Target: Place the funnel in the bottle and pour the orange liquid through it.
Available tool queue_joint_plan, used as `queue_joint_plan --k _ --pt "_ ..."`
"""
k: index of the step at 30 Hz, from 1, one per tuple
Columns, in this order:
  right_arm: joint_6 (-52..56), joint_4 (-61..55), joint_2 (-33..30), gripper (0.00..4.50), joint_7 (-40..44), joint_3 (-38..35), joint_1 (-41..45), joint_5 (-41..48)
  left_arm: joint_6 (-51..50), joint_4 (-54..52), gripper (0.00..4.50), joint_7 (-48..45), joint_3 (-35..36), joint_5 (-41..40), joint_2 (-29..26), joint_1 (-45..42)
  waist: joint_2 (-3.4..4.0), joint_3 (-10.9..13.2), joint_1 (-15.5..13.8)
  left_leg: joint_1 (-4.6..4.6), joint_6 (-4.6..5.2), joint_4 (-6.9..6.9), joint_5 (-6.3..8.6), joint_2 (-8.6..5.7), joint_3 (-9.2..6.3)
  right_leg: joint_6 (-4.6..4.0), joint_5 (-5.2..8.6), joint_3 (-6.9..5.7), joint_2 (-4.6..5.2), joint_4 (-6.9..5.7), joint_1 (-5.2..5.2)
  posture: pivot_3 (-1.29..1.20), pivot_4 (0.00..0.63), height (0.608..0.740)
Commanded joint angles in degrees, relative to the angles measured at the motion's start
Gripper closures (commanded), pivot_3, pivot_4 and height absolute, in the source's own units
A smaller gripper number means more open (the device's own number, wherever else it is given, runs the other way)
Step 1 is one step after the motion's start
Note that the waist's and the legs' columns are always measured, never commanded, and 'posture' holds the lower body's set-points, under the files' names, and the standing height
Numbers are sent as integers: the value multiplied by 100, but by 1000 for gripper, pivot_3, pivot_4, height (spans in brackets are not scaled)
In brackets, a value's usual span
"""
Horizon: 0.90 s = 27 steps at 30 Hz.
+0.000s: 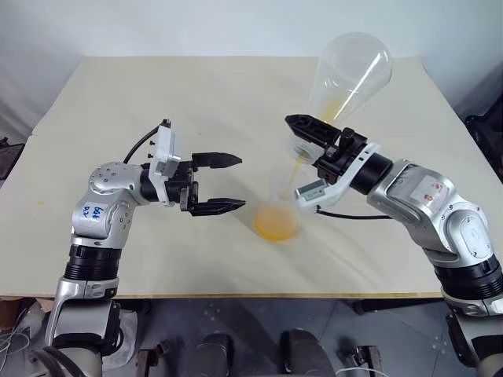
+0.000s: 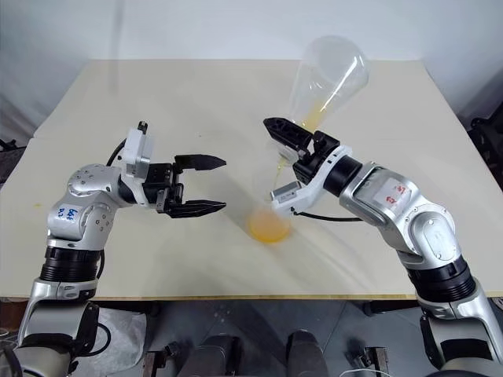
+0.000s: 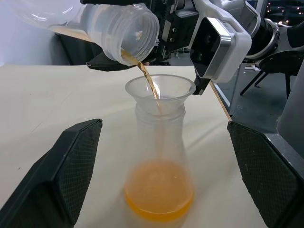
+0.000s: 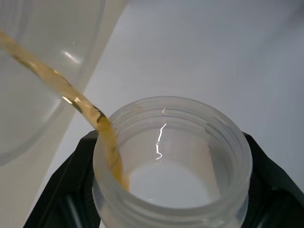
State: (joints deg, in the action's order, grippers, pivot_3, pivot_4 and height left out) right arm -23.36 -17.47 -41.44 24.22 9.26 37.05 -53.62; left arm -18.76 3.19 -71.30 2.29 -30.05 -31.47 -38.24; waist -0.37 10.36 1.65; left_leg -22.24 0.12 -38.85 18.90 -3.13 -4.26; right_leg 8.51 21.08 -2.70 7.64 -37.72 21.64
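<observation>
The small clear bottle (image 1: 277,214) stands on the table with the funnel (image 3: 160,88) seated in its neck. My right gripper (image 1: 305,143) is shut on the neck of a larger clear flask (image 1: 350,69), tipped mouth-down above the funnel. A thin stream of orange liquid (image 3: 148,81) runs from the flask mouth (image 4: 171,161) into the funnel. More of it has pooled in the bottle's base (image 3: 159,195). My left gripper (image 1: 237,182) is open, level, just left of the bottle, not touching it; the bottle is just beyond its fingertips.
The cream table (image 1: 157,102) extends well beyond both arms, its front edge close below them. Black chair parts (image 1: 487,133) stand off the table's right side.
</observation>
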Motion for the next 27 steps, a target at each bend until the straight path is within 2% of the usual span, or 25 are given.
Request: queue_joint_plan --k 1,27 --pt "-15 -126 13 1658 -142 -32 88 -5 21 -126 0 -10 132 -143 -56 -29 0 0 0 0 0 0 0 0 0 0 0 0 0 0 0 0 150 740" --pt "-82 -134 -49 1658 -311 -13 189 -160 92 -11 0 -26 102 -102 -10 -95 0 0 1 0 0 0 0 0 0 0 0 0 0 0 0 0 150 740"
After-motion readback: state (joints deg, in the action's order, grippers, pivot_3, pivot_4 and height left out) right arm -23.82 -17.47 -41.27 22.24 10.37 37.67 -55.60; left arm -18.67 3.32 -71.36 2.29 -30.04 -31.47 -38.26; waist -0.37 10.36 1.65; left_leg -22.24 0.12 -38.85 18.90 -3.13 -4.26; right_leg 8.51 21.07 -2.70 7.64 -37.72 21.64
